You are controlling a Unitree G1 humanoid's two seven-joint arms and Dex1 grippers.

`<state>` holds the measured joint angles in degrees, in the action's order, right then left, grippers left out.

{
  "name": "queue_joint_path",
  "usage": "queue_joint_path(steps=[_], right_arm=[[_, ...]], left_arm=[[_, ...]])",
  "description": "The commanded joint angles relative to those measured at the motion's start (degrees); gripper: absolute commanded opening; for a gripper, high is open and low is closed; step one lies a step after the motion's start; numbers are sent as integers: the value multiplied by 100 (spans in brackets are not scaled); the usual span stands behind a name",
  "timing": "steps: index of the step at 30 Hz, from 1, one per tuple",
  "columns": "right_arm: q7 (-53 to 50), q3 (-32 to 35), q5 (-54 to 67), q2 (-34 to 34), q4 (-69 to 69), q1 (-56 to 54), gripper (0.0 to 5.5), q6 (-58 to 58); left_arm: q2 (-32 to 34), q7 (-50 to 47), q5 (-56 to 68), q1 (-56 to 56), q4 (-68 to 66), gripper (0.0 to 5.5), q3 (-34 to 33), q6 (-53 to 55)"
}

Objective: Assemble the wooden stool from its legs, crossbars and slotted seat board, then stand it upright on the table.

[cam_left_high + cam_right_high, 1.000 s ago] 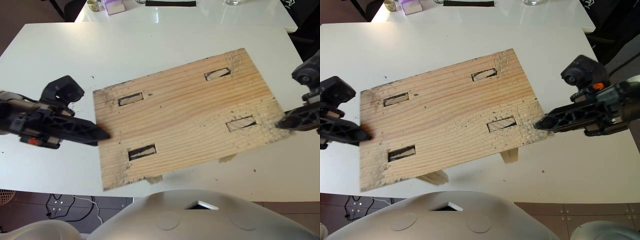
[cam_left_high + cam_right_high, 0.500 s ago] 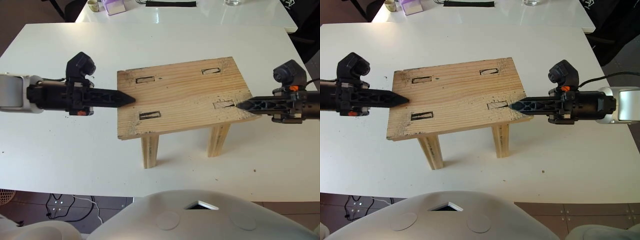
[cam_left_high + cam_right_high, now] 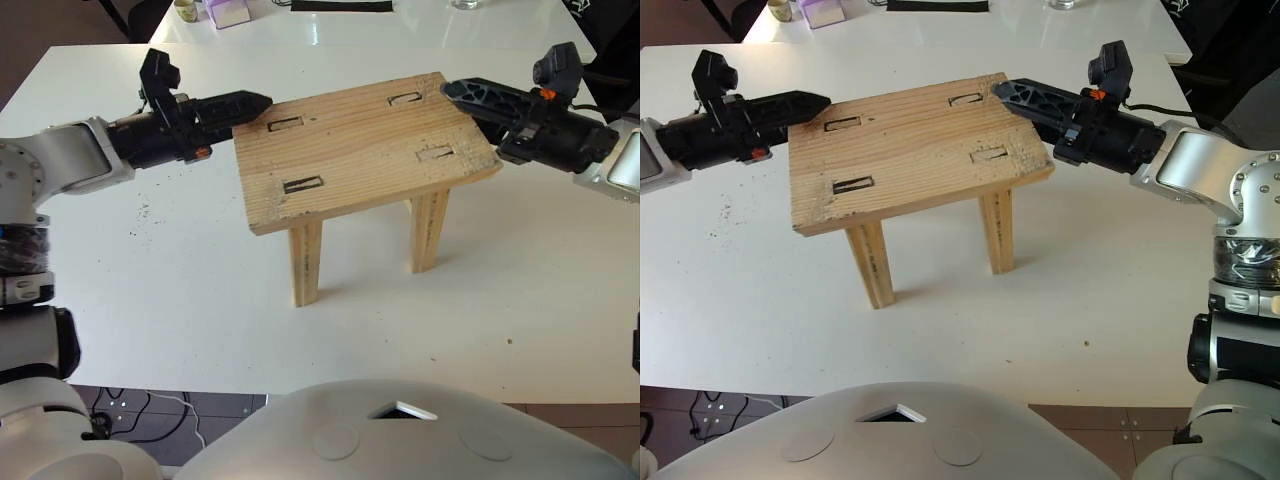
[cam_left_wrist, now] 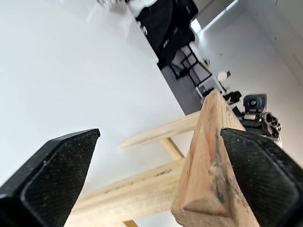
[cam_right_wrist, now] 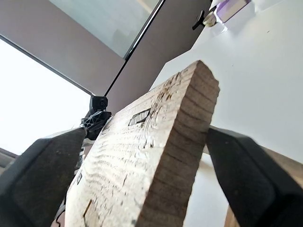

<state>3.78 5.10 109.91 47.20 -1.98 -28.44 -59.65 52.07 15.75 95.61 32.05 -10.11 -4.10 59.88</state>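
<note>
- Tool status, left: the left tool is held at the far left corner of the seat board. Its fingers are spread, with the corner between them and a clear gap on one side.
- Tool status, right: the right tool is held at the far right corner of the same board. Its fingers are spread across the board's thickness. Whether they bear on the wood cannot be established.
- Workpiece location: the stool is stood upright near the middle of the surface, with the seat board uppermost and roughly level.
- Work judged complete: the two near legs are planted on the surface. Four slots are seen in the board, and wooden crossbars are seen beneath it. The far legs are hidden by the board.
- Work judged outstanding: assembly and uprighting appear finished. Only the withdrawal of both tools is judged to remain, provided the stool is confirmed to stand unsupported.
</note>
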Motion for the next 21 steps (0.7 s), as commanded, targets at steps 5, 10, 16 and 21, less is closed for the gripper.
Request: queue_joint_path(steps=[5,10,16,21], right_arm=[[-651,1117,-717,-647,366,386,451,1190],[-785,1519,-2340,-1179,444,881,451,2309],[295,583,-5846,-771,1841,3261,451,3435],[1096,-399,-8030,-282,1938,4167,451,4278]], left_arm=[[-741,-386,-1839,-58,507,474,-911,-1390],[-1075,-424,-3150,-760,883,474,-1081,-2189],[-1108,-138,-4707,-3528,2878,474,-599,-2637],[-687,1259,-5493,-5398,3513,474,73,-3134]])
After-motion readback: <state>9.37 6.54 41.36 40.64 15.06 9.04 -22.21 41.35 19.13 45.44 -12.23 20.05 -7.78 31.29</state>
